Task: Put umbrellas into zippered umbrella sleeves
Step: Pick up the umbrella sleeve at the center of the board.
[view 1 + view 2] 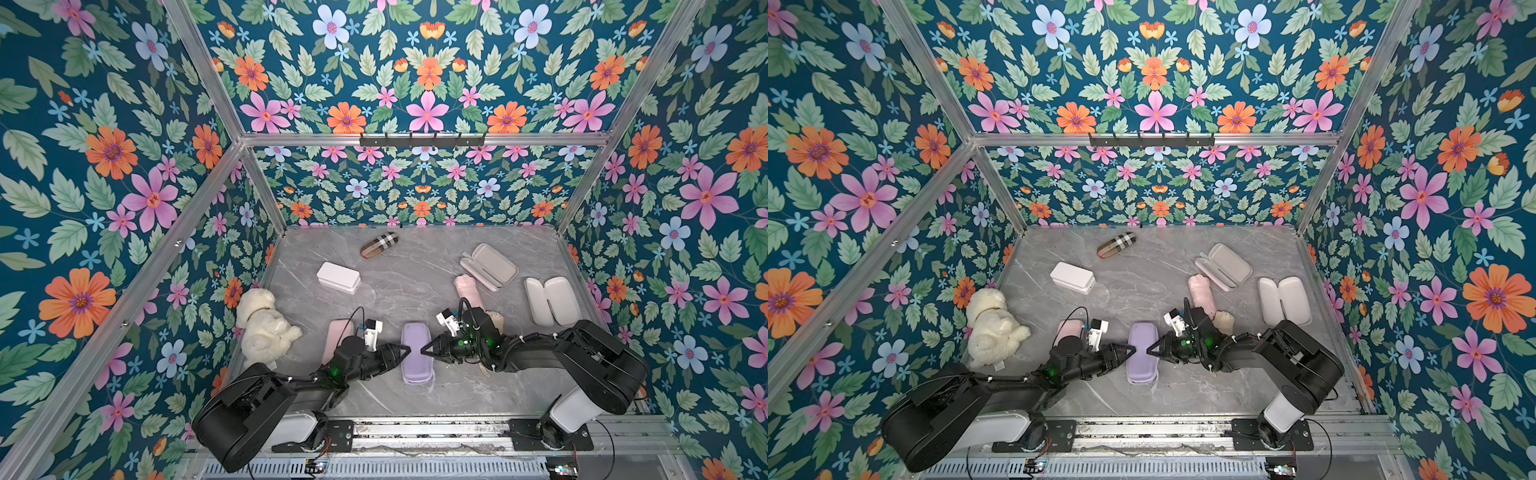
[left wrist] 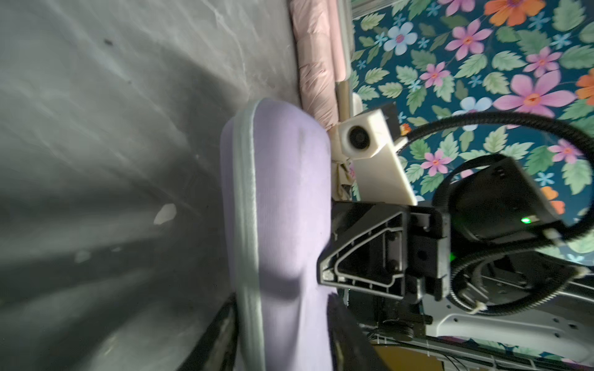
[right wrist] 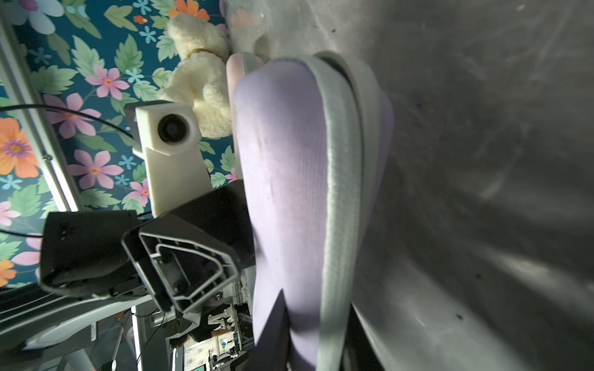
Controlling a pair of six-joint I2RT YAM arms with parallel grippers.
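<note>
Hiding its contents, closed lavender sleeve lies lower centre in both top views. L gripper fingers spread astride its edge; R gripper pinches opp. edge. Arms partly cover pink sleeve, cream umbrella. Right of centre, pink-rimmed open sleeve & pale open sleeve show bare insides.

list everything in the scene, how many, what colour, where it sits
lavender sleeve: 1, lavender, closed, front centre
pink sleeve: 1, pink, front left, partly behind the left arm
open sleeves: 2, grey-beige inside; pink-edged sleeve back right, pale sleeve right edge
pink umbrella: 1, pale pink, right of centre
cream umbrella: 1, cream, mostly behind the right arm
plaid roll: 1, tan, back centre
white box: 1, white, left of centre
plush toy: 1, white, left edge
left gripper, right gripper: 2, black, at opposite long sides of the lavender sleeve
</note>
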